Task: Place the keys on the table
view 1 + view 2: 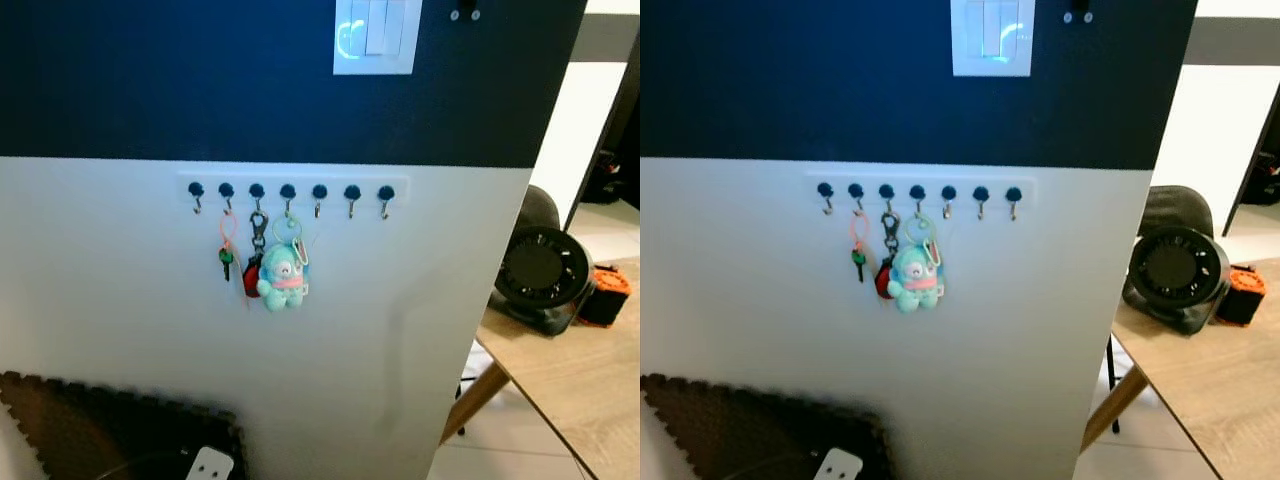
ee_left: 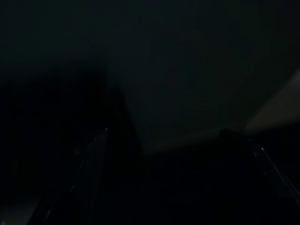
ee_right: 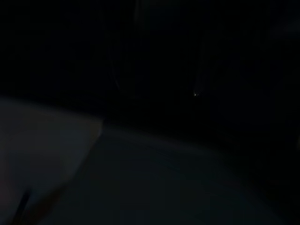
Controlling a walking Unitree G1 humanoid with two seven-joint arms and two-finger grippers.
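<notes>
A white rack of several dark hooks (image 1: 290, 190) is fixed to the wall. From it hangs a key bunch with a teal plush figure (image 1: 284, 277) and a red tag (image 1: 251, 278) on a metal clip. Beside it, to the left, a small green key (image 1: 226, 259) dangles from an orange loop. The wooden table (image 1: 575, 380) stands to the right, past the wall's corner. Both wrist views are almost black; faint outlines of the left gripper's fingers (image 2: 91, 159) can be made out, nothing more.
A black round fan (image 1: 543, 272) and an orange-black object (image 1: 608, 296) sit on the table's far end. A white light switch (image 1: 375, 35) is on the dark upper wall. A dark foam mat (image 1: 110, 430) and the white top of the left gripper lie low at left.
</notes>
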